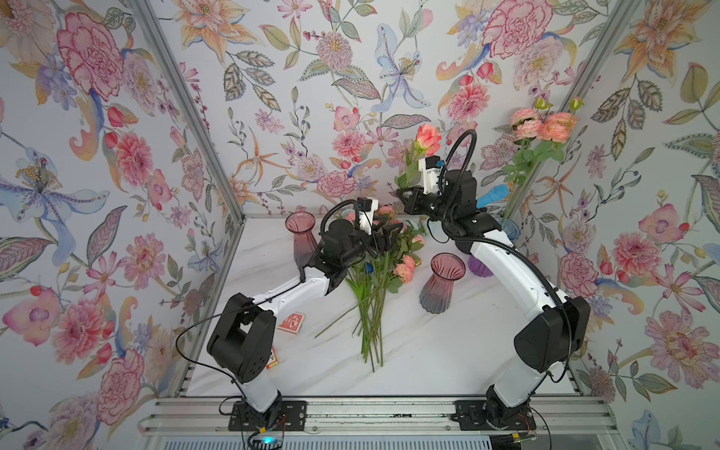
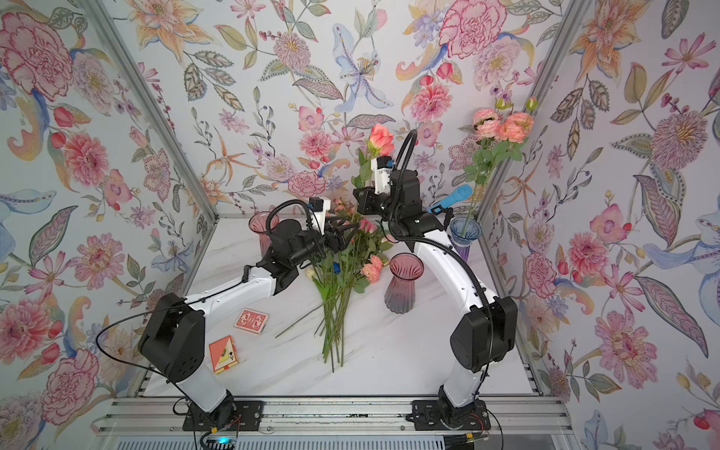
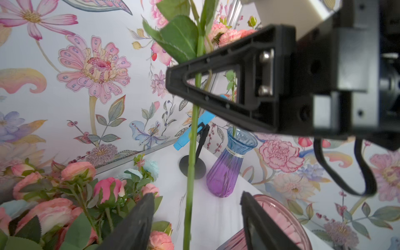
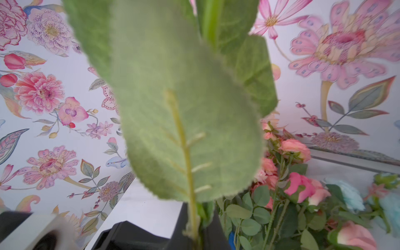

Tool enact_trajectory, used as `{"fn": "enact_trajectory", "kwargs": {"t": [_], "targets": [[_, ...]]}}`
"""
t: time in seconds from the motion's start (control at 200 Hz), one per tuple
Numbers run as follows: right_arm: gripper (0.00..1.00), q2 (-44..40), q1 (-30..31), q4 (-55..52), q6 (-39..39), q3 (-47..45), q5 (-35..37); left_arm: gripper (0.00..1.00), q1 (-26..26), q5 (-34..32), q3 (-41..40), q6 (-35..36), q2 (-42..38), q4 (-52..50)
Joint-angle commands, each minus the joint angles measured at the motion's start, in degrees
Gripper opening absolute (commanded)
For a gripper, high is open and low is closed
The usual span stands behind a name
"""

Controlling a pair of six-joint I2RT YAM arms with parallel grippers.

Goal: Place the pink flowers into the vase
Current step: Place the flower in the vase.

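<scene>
My left claw (image 2: 345, 233) stands open, jaws either side of a green stem without pinching it. Under it the heap of pink flowers (image 1: 374, 280) lies on the table (image 1: 428, 350) (most of the job). Up and right of it, my right claw (image 1: 403, 193) is clamped on that stem, the rose (image 1: 427, 139) upright above it. Farther right, the blue-and-purple vase (image 2: 465, 233) already holds a pink spray (image 1: 545, 124), only one stem as far as I can tell.

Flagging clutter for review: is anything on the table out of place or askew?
Yes. A red card pack and an orange one lie by the left arm, unrelated to flowers. One bare stem angles away from the bunch.
</scene>
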Motion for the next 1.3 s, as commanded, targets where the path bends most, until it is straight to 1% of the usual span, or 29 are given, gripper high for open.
{"fn": "enact_trajectory", "kwargs": {"t": [0.0,0.055,0.07,0.185,0.265,0.37,0.475,0.685,0.871,1.046,1.296], "targets": [[0.00,-1.2,-1.9,0.7,-4.7,3.2,3.4,0.88,-0.4,1.0,-0.5,3.5,-2.6,-3.6],[0.00,-1.9,-2.8,0.7,-7.1,4.0,4.9,0.99,-0.4,0.9,-0.3,4.3,-2.7,-4.5],[0.00,-2.1,-2.9,0.7,-7.9,4.3,5.4,1.00,-0.4,0.8,-0.3,4.6,-2.8,-4.8],[0.00,-5.0,-4.2,1.4,-14.2,5.1,11.1,1.00,-0.5,0.6,1.0,7.4,-3.1,-7.2],[0.00,-7.2,-5.7,2.3,-18.1,5.6,13.4,1.00,-0.6,0.0,1.8,9.5,-3.3,-8.3],[0.00,-10.7,-8.8,4.0,-20.8,5.4,14.9,1.00,-0.7,-0.5,2.6,11.1,-3.4,-8.6],[0.00,-14.2,-12.8,6.0,-22.3,5.0,18.0,1.00,-1.0,-0.5,3.4,11.9,-3.2,-8.4],[0.00,-18.4,-22.9,7.4,-21.8,5.3,18.3,1.00,-2.6,-1.0,4.5,15.2,-2.9,-8.5],[0.00,-18.5,-29.0,7.6,-21.6,6.0,16.4,1.00,-3.0,-0.5,5.5,15.6,-2.0,-8.2],[0.00,-17.1,-32.6,8.5,-19.4,4.3,14.4,1.00,-3.1,-0.5,5.2,15.7,-1.9,-7.9],[0.00,-14.8,-34.9,15.0,-16.4,-4.2,11.7,1.00,-3.1,-0.2,3.8,15.6,-2.2,-7.9]]}}
